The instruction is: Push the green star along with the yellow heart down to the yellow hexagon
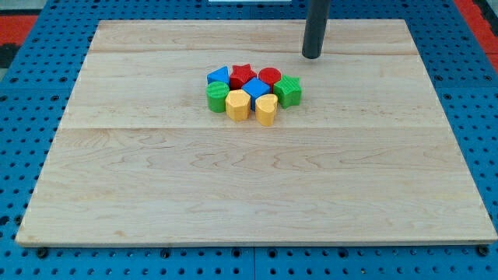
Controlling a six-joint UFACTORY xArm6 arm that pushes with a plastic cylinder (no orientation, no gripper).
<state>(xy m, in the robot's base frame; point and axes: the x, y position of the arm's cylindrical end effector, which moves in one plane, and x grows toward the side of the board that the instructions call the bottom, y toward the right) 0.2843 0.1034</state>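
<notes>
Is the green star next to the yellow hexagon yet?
Nearly: the yellow heart already sits close to the yellow hexagon. The green star sits just up-right of the heart. My tip is apart, toward the view's top right, touching nothing. It is moving right.

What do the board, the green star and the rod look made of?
The board looks like pale wood with a matte finish: grain lines and plank seams show. The green star is probably painted wood or plastic, evenly coloured. My tip ends a smooth dark rod, metal or plastic.
</notes>
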